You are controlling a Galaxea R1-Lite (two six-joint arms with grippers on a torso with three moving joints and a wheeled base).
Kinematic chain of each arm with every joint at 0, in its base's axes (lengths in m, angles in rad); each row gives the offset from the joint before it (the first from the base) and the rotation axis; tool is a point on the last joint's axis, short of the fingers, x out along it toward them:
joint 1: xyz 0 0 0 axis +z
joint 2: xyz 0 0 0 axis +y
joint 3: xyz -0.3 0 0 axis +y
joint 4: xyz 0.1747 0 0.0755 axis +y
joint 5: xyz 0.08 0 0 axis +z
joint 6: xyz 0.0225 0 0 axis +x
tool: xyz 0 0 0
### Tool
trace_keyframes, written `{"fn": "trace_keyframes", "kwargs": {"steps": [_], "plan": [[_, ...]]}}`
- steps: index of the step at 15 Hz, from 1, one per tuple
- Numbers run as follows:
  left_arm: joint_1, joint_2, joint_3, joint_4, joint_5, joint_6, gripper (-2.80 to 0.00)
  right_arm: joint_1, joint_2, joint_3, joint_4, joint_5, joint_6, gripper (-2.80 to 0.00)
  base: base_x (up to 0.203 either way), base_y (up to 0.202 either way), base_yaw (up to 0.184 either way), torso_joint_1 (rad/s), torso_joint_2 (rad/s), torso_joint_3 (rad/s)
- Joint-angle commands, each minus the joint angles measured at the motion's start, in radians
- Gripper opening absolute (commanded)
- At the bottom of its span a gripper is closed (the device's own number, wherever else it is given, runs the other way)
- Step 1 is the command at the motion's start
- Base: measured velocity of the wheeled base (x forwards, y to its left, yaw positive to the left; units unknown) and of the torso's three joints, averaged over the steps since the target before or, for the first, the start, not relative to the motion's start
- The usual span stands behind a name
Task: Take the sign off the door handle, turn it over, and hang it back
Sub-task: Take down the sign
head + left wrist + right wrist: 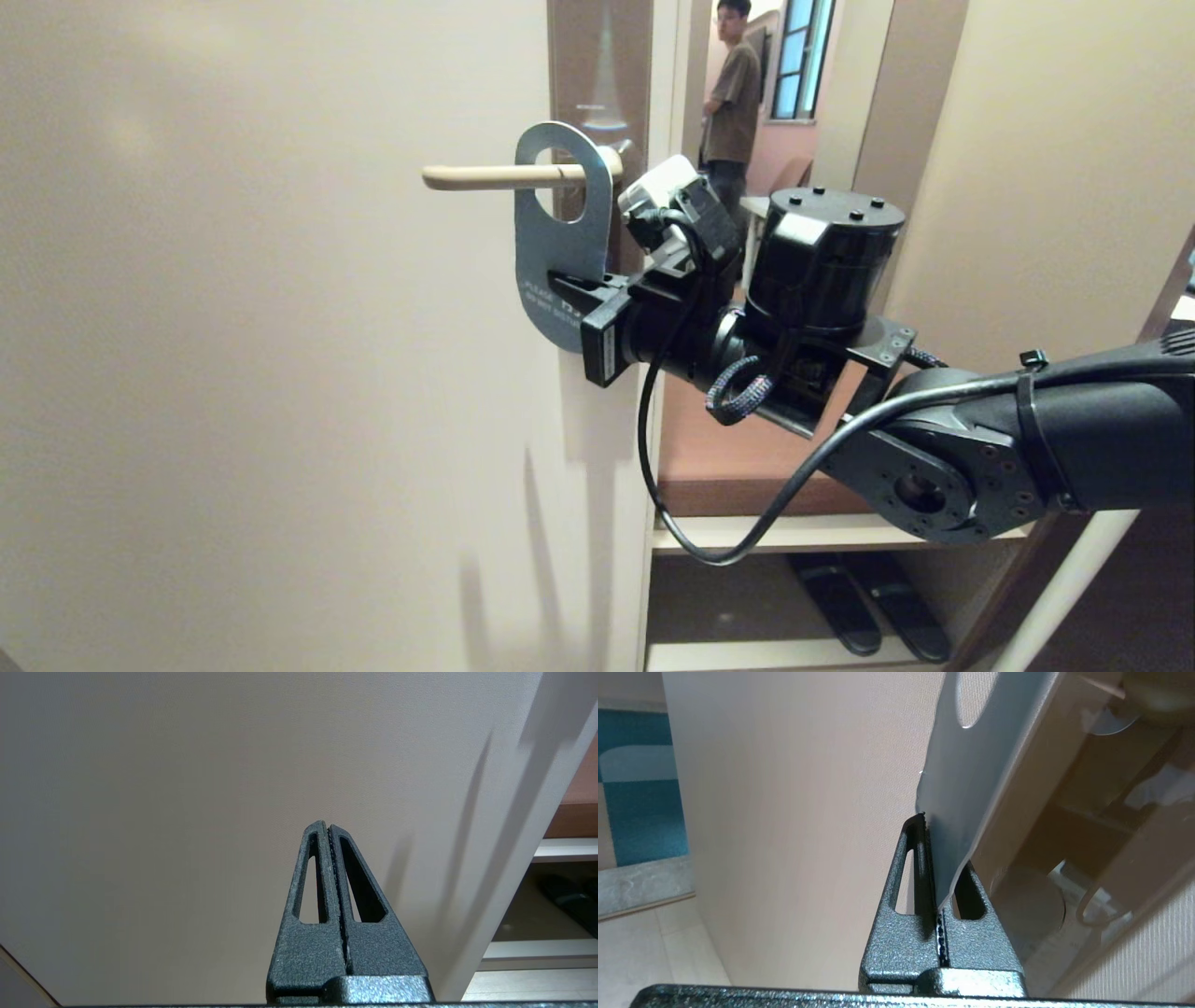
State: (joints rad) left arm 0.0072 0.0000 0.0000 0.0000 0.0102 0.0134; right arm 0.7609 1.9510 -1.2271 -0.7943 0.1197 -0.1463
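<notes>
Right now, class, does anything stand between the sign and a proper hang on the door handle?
Nothing visible blocks it. The sign, blue face outward, already has its hole around the door handle. The right gripper is shut on its lower part, so it only has to let go. The left gripper is shut, facing the bare door.

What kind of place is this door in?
Probably a hotel room. A blue oblong card sign reading "do not disturb" hangs on the slim cream lever door handle, and dark slippers sit on a low shelf by the doorway.
</notes>
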Motion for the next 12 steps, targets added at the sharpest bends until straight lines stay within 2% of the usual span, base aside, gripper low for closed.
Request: {"fn": "trace_keyframes", "kwargs": {"steps": [1,5,8,12], "plan": [[0.000,0.000,0.000,0.000,0.001,0.001,-2.80,0.009,-0.026,0.031,-0.005,0.000,-0.001,-2.80,0.000,0.000,0.000,0.000,0.00,0.000],[0.000,0.000,0.000,0.000,0.001,0.000,-2.80,0.029,-0.040,0.054,-0.005,-0.014,0.001,-2.80,0.000,0.000,0.000,0.000,0.00,0.000],[0.000,0.000,0.000,0.000,0.001,0.000,-2.80,0.046,-0.037,0.047,-0.005,-0.099,0.001,-2.80,0.000,0.000,0.000,0.000,0.00,0.000],[0.000,0.000,0.000,0.000,0.001,0.001,-2.80,0.047,-0.037,0.043,0.004,-0.133,-0.003,-2.80,0.000,0.000,0.000,0.000,0.00,0.000]]}}
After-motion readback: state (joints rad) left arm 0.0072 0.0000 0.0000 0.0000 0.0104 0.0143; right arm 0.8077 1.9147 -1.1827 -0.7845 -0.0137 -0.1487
